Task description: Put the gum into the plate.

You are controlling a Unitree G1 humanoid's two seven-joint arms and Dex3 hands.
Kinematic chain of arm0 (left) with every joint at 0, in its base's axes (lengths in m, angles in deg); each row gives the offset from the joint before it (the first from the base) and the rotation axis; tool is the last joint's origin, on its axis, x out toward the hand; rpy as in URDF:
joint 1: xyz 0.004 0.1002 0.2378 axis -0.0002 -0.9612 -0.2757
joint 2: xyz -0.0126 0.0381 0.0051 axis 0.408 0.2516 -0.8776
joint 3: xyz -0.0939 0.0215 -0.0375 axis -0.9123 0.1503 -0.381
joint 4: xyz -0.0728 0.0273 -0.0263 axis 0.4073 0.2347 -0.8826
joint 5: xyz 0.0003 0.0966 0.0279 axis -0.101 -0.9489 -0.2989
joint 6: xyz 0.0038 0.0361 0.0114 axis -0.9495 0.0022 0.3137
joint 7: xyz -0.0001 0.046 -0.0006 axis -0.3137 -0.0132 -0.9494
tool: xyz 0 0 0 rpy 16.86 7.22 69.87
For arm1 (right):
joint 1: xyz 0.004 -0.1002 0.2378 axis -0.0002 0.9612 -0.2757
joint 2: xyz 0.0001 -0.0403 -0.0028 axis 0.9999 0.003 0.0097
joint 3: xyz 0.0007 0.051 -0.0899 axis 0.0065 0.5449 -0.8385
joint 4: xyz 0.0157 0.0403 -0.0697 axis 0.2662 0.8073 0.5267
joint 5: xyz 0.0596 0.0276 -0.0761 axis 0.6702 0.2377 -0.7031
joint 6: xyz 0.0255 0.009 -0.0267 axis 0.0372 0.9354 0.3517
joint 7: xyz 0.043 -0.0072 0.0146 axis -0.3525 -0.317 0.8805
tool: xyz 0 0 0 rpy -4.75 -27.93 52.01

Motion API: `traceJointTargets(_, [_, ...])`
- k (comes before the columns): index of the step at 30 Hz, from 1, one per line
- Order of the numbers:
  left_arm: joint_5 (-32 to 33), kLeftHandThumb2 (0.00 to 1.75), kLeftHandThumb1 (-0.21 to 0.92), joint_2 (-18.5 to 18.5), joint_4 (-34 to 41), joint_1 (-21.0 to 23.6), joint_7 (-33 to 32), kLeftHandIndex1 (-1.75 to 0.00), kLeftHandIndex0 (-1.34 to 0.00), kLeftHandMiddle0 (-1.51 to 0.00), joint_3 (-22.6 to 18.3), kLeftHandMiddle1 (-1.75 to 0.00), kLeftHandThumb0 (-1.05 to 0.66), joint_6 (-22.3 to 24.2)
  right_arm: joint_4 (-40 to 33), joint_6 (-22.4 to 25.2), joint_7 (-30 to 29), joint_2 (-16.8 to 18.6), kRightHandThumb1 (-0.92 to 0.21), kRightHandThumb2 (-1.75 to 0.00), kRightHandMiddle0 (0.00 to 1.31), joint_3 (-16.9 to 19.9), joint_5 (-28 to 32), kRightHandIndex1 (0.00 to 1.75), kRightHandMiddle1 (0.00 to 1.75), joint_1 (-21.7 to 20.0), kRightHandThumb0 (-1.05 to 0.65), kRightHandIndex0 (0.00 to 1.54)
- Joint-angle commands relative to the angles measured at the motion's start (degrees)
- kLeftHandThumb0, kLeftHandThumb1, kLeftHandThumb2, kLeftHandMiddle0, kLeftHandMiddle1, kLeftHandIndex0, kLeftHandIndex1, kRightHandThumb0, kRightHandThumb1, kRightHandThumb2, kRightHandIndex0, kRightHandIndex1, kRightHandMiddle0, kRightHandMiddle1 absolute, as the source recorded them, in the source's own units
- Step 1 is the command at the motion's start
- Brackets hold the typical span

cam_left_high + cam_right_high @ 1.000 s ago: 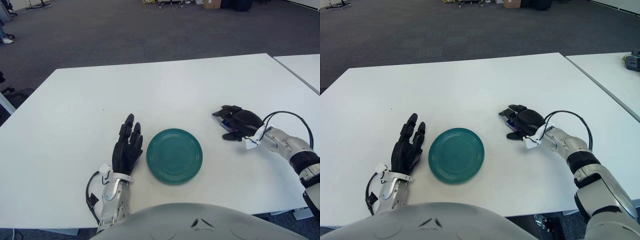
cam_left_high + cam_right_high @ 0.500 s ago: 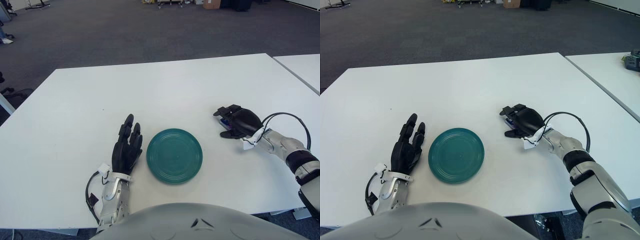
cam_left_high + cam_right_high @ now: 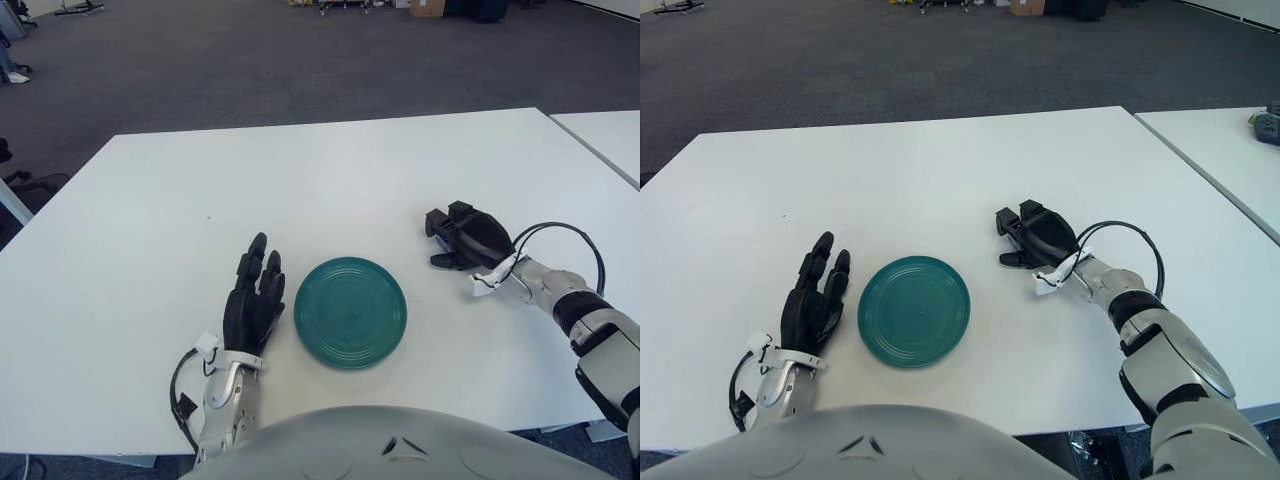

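Note:
A round teal plate (image 3: 350, 311) lies on the white table (image 3: 300, 190) near its front edge. To the right of the plate, about a hand's width away, my right hand (image 3: 452, 238) is curled tight with its fingers pointing left toward the plate. The gum is wrapped inside those fingers and hidden from both views. My left hand (image 3: 254, 297) shows just left of the plate, with its fingers straight and relaxed and nothing in them.
A second white table (image 3: 612, 138) stands at the far right across a narrow gap. A black cable (image 3: 565, 232) loops above my right wrist. Dark carpet lies beyond the table's far edge.
My right hand has closed further over the gum and shifted a little left and away from me. The blue of the gum no longer shows. The left hand and the plate have not moved.

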Motion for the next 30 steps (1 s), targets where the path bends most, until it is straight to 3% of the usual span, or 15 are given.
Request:
traceJointTargets(1, [0.6, 0.22, 0.92, -1.1, 0.1, -1.3, -1.4, -0.26, 0.0, 0.0, -0.2, 0.0, -0.81, 2.2, 2.8, -0.3, 1.1, 1.9, -0.56, -1.0, 0.43, -3.7, -3.2, 1.75, 1.75, 2.4, -0.42, 0.68])
traceJointTargets(12, [0.1, 0.22, 0.92, -0.9, 1.0, -1.8, -2.1, -0.27, 0.0, 0.0, -0.1, 0.0, -0.86, 2.9, 5.3, -0.8, -0.3, 2.0, -0.55, -1.02, 0.44, -6.7, -3.2, 1.75, 1.75, 0.3, -0.42, 0.7])
traceJointTargets(23, [-0.1, 0.24, 0.92, -0.7, 1.5, -2.1, -2.1, -0.26, 0.0, 0.0, -0.2, 0.0, -0.87, 2.8, 5.3, -1.5, 2.5, 2.4, -0.55, -1.02, 0.44, -5.4, -0.5, 1.75, 1.75, 0.5, -0.42, 0.71])
traceJointTargets(30, [0.9, 0.24, 0.92, -0.6, 1.7, -2.0, -1.4, -0.28, 0.0, 0.0, -0.5, 0.0, -0.85, 3.1, -5.4, -2.5, 8.6, -1.4, -0.53, -1.04, 0.45, -1.7, 3.0, 1.75, 1.75, 0.6, -0.43, 0.71])
